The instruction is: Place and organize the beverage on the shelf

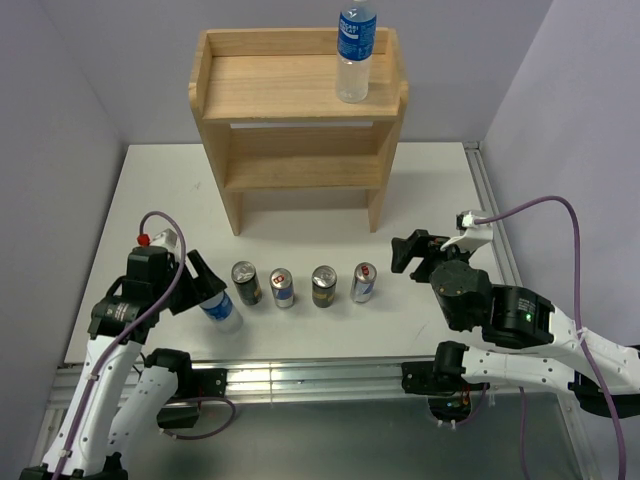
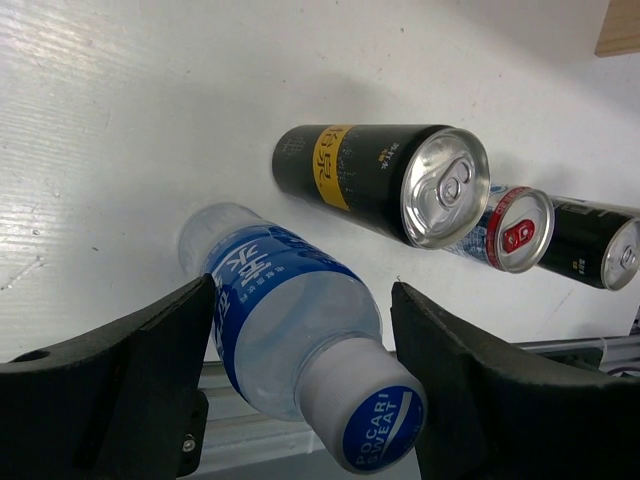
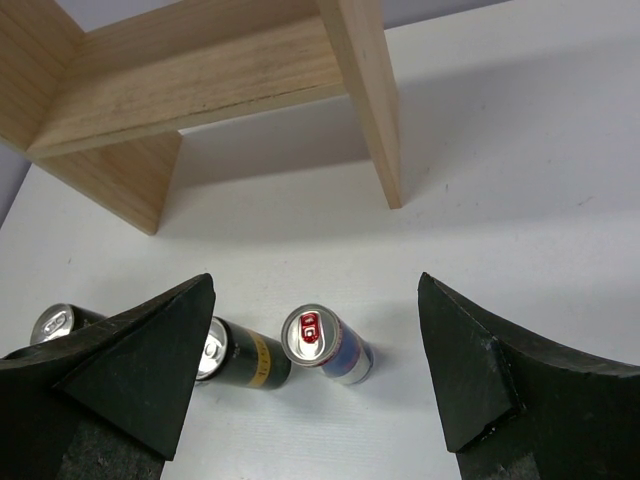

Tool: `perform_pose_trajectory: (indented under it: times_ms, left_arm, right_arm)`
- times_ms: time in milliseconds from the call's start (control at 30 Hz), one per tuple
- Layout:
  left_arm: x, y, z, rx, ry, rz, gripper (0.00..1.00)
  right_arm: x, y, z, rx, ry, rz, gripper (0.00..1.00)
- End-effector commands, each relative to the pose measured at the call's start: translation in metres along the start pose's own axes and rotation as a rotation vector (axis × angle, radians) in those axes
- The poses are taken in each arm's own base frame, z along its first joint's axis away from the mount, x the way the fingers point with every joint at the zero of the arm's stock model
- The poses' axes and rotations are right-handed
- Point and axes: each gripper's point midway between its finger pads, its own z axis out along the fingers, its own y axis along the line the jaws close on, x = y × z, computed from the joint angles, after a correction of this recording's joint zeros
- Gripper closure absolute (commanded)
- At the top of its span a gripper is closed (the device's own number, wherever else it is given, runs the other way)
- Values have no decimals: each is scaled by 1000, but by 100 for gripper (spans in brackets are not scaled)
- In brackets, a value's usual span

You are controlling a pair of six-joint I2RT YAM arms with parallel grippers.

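Note:
The light wood two-tier shelf (image 1: 290, 75) stands at the back of the table; its lower board and leg show in the right wrist view (image 3: 200, 80). A blue-label Pocari Sweat bottle (image 1: 355, 55) stands on its top board, at the right. A second Pocari bottle (image 1: 222, 308) stands at the table's front left. My left gripper (image 1: 205, 290) is open, with one jaw on each side of this bottle's shoulder (image 2: 290, 320) and a small gap at the right finger. My right gripper (image 1: 412, 253) is open and empty, to the right of the can row and above the table (image 3: 315, 285).
Several cans stand in a row right of the bottle: black-and-yellow (image 1: 246, 283), Red Bull (image 1: 283, 288), black (image 1: 323, 285), Red Bull (image 1: 363, 282). The rightmost Red Bull (image 3: 325, 345) lies between my right fingers in view. A metal rail (image 1: 300, 378) runs along the table's front edge.

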Motion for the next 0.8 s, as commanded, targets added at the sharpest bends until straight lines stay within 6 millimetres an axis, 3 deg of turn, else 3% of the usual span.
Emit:
perform_pose_trajectory:
  times_ms: [0, 100, 133, 233, 467, 767]
  left_arm:
    - [-7, 2, -4, -25, -25, 15, 54]
    - [-8, 4, -4, -41, -27, 15, 72]
    - [-9, 4, -4, -43, -30, 15, 83]
    - [-14, 4, -3, -55, -41, 15, 99]
    - [-23, -2, -6, -45, -63, 20, 100]
    - [-63, -23, -40, -39, -186, 57, 100]
  right_arm:
    - [-3, 2, 3, 19, -28, 18, 11]
    - [-3, 3, 4, 17, -28, 18, 11]
    - [-3, 3, 4, 17, -28, 18, 11]
    - [0, 5, 5, 16, -22, 13, 11]
    - [4, 5, 7, 16, -19, 9, 12]
    - [5, 12, 9, 7, -14, 5, 12]
